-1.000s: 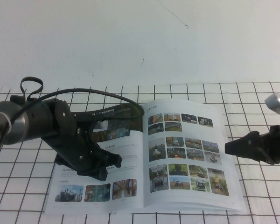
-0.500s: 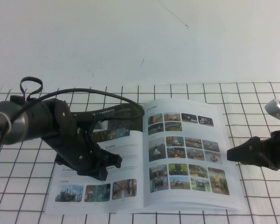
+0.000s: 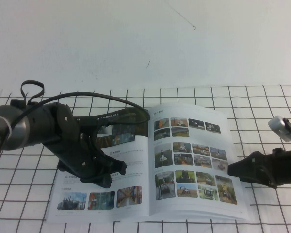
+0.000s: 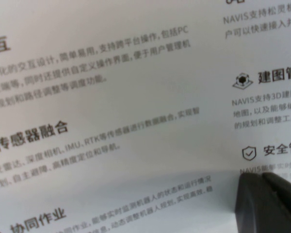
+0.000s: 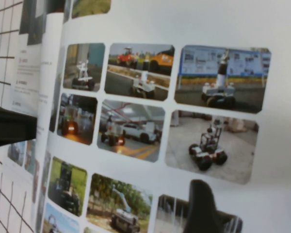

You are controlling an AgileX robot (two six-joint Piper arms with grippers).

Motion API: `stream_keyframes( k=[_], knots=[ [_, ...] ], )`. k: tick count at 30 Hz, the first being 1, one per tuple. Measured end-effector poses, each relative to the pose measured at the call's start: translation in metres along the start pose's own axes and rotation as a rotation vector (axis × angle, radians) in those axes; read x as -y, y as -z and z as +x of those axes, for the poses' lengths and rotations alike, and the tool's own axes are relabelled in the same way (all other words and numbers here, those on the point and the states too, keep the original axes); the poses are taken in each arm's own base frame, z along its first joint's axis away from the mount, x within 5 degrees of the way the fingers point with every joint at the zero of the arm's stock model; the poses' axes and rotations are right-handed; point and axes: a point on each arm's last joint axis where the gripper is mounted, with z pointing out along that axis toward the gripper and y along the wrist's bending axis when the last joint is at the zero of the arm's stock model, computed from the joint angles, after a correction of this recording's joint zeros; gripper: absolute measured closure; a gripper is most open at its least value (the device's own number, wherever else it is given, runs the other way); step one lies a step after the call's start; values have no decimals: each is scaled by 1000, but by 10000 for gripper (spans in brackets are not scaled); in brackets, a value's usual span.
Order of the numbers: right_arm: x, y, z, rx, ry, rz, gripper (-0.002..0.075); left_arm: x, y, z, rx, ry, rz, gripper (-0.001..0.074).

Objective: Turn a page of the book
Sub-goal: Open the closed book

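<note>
I see my left gripper [image 3: 104,175] pinning the book [image 3: 131,194], grip unreadable, while my right gripper [image 3: 231,169] hovers open at the page [image 3: 194,160] edge.

- A flat white tabletop [image 3: 136,43] fills the whole high view, evenly and brightly lit.
- A grid of thin black lines [image 3: 262,97] covers the tabletop's near part.
- Beyond the grid, the tabletop is plain white, with a few faint dark scratches [image 3: 182,17].

"NAVIS", "IMU" on the book [image 4: 136,97]
</note>
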Motion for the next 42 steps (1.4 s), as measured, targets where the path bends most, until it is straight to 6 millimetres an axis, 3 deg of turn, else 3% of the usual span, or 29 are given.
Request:
stream_keyframes(
  k=[12, 22, 36, 42],
  knots=[
    [1, -8, 1, 23, 1, -105, 293, 0, 0, 0, 0, -2, 0, 737],
    [-20, -2, -5, 92, 62, -313, 293, 0, 0, 0, 0, 0, 1, 737],
    [-87, 47, -37, 241, 316, -372, 293, 0, -1, 0, -2, -3, 3, 737],
    [-113, 37, -38, 205, 380, -421, 293, 0, -1, 0, -1, -6, 6, 737]
  ],
)
